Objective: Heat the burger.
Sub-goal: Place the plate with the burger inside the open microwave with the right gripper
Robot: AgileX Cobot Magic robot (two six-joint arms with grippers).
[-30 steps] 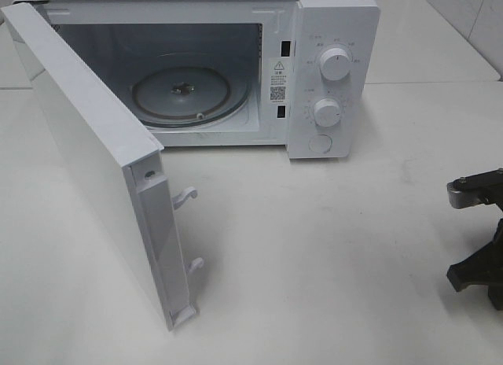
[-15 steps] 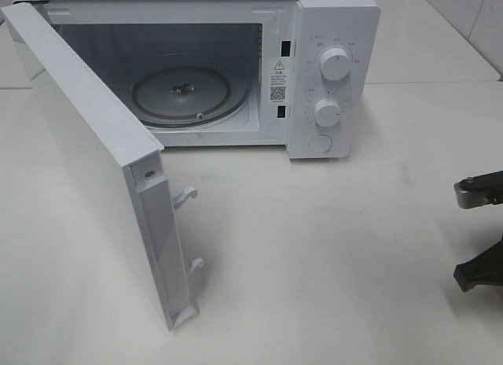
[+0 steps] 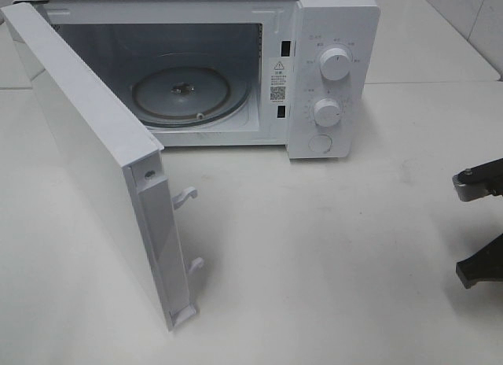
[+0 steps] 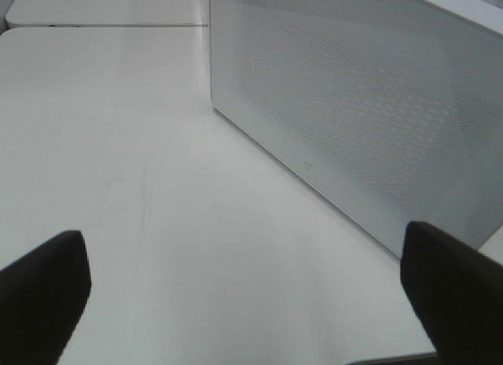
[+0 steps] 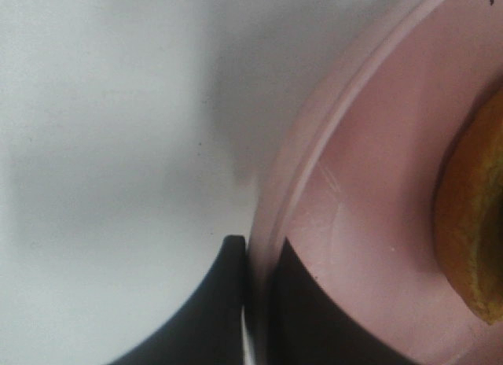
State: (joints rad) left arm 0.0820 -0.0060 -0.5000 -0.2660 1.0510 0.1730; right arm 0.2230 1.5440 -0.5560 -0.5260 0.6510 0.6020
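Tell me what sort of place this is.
Probably a mock kitchen set up on a plain white table. It has a white microwave with its door swung open, and a pink plate carrying a burger.

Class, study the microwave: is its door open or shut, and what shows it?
Open. The door stands out to the left, latch hooks exposed, and the glass turntable inside is in plain view.

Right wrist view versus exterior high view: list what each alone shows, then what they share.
Right wrist only: the rim of the pink plate between the fingers of the right gripper, with an edge of the burger on it. Exterior high only: the microwave, its door open, its glass turntable bare. Both: the white table and part of the right gripper.
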